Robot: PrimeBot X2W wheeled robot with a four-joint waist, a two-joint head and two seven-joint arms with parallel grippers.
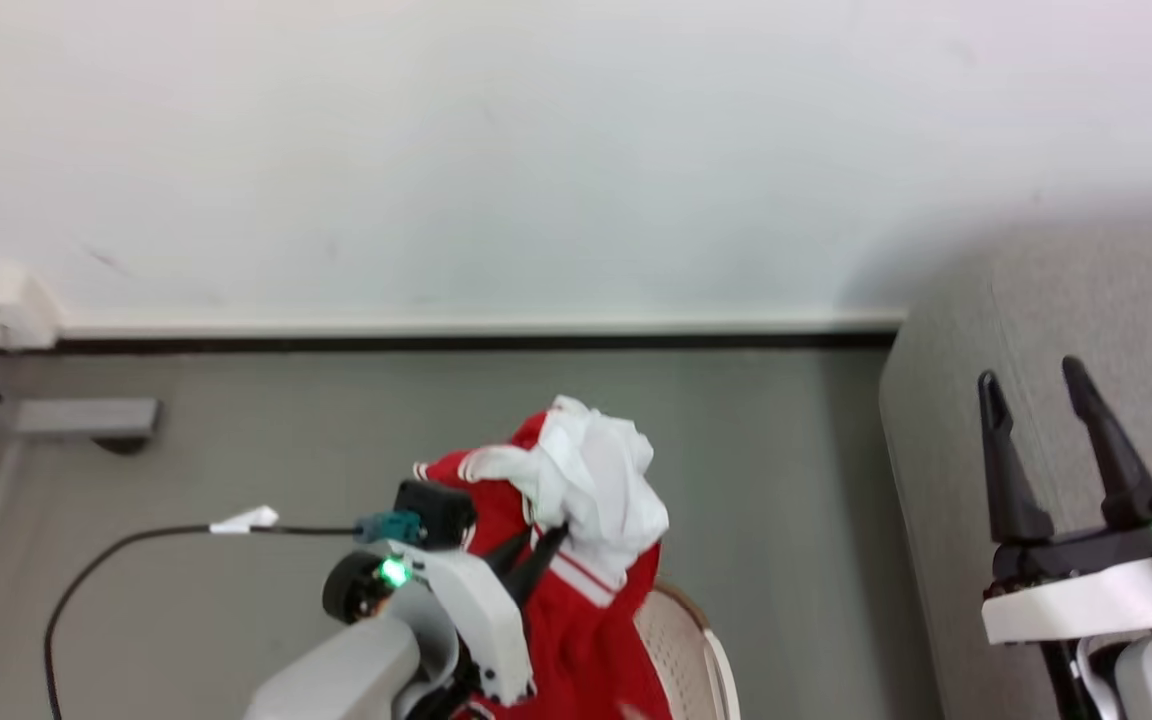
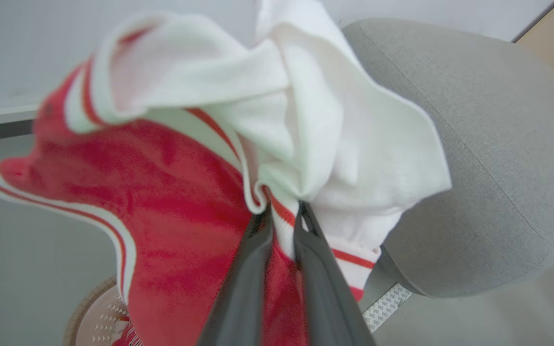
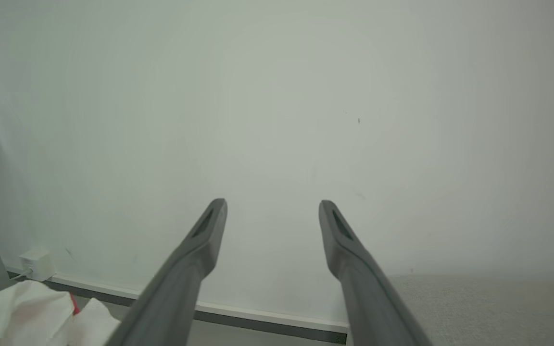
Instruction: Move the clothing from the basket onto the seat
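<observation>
The red and white clothing (image 1: 586, 540) hangs bunched in the air over the floor, pinched by my left gripper (image 1: 536, 550). In the left wrist view the two dark fingers close on a striped fold of the clothing (image 2: 171, 192), with my left gripper (image 2: 284, 211) shut on it. Below it the cream basket (image 1: 686, 640) peeks out at the bottom, and its brown rim (image 2: 77, 312) shows low in the left wrist view. The grey seat (image 1: 1086, 340) stands to the right; it is large and rounded (image 2: 488, 158). My right gripper (image 1: 1031, 385) is open over the seat, its fingers (image 3: 272, 206) holding nothing.
A white wall with a dark baseboard (image 1: 476, 342) runs behind. A black cable (image 1: 126, 545) trails over the grey floor at the left. A grey metal foot (image 1: 86, 418) of some furniture sits at far left. A white wall box (image 3: 34, 263) is near the baseboard.
</observation>
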